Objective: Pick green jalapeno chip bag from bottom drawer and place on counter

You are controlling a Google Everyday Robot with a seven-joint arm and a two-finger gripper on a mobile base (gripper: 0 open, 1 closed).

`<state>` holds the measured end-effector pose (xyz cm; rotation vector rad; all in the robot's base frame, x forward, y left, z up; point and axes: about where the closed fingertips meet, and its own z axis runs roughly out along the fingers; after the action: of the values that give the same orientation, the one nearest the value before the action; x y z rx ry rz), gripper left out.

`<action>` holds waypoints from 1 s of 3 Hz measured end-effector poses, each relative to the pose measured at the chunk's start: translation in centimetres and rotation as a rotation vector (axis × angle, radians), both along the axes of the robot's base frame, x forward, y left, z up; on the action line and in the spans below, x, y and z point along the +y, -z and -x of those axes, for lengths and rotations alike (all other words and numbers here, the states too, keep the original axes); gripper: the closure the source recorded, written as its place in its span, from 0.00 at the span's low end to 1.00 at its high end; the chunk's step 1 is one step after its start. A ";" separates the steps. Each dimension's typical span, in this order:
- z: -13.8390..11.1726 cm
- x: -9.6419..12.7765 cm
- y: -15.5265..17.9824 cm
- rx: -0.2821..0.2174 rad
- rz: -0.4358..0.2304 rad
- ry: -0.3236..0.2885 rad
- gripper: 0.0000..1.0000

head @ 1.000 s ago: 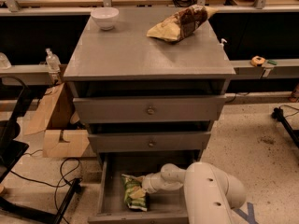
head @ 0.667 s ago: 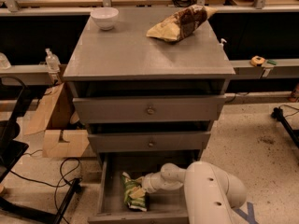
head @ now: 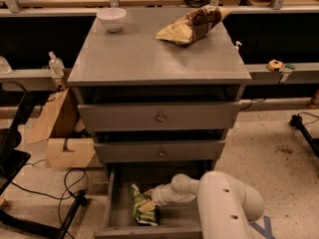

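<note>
- Find next to nothing changed against a second ago: same reach of the arm point(head: 222, 203), same lie of the green jalapeno chip bag point(head: 141, 210).
- Read that as a pause at the grasp rather than a lift; no sign yet of the bag coming up off the drawer floor.
- Place the gripper point(head: 153, 199) low inside the bottom drawer point(head: 117, 198), pushed up against the right side of the bag and touching it.
- Take the gripper as shut against the crinkled bag, but no claim of a secure hold.
- Locate the bag toward the front middle of the pulled-out drawer, crumpled and standing roughly on edge, well below the counter point(head: 144, 59).
- Judge the task to be early: picking not confirmed, placing not begun.
- Expect the next move to be a straight rise clear of the two upper drawers before swinging up.
- Note free space on the counter's front half, with a tan-and-brown bag point(head: 192, 24) and a white bowl point(head: 111, 19) at the back.
</note>
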<state>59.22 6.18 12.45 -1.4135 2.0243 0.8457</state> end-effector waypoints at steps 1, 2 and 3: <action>0.9 -0.9 -5.3 -0.045 -0.015 -0.058 1.00; 3.0 -4.0 -13.2 -0.071 -0.054 -0.112 1.00; 6.1 -9.3 -21.8 -0.058 -0.100 -0.136 1.00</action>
<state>53.09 -3.15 34.25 -1.5148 1.8341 0.9385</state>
